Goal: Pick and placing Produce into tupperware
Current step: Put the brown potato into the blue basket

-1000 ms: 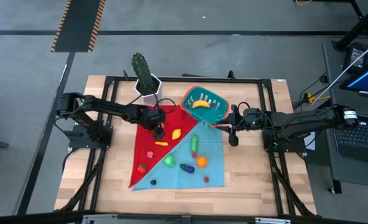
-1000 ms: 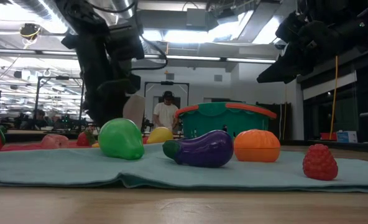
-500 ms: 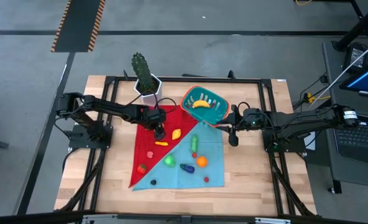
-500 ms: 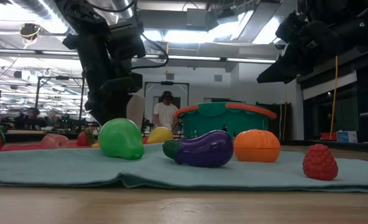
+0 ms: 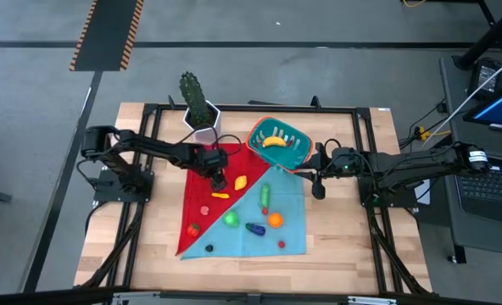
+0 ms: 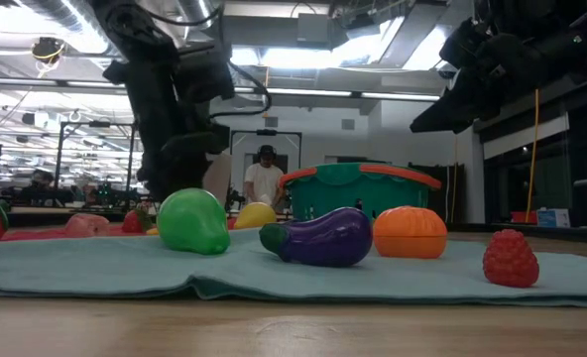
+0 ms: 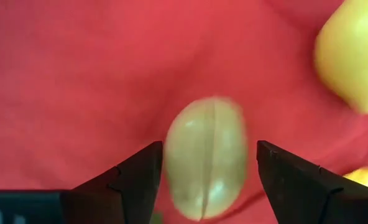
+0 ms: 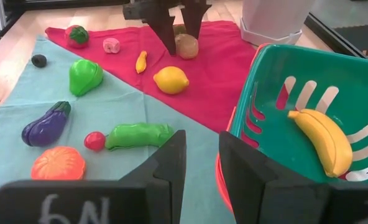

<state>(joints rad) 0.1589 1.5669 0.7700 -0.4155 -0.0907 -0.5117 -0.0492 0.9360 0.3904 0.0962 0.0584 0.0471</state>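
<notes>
On the red cloth (image 5: 202, 191), left claw (image 7: 206, 171) straddles a tan piece (image 7: 206, 158), open. Only a banana (image 8: 321, 140) lies in the tub (image 8: 265, 93); other produce waits. Right claw (image 8: 199, 158) hovers closed.

A wooden worktop (image 5: 336, 246) fills the frame's centre. Directly on it lie a red cloth (image 5: 198, 203) and a teal cloth (image 5: 289, 222), a white cactus pot (image 5: 205, 130) upper left, and the teal tupperware (image 5: 295, 151) above centre.

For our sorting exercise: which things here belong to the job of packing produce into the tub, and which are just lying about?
Belongs to the job:
teal tub
banana in it
lemon
eggplant
orange
tan potato between the open left gripper fingers

Just lying about:
cactus
white pot
red cloth
</notes>
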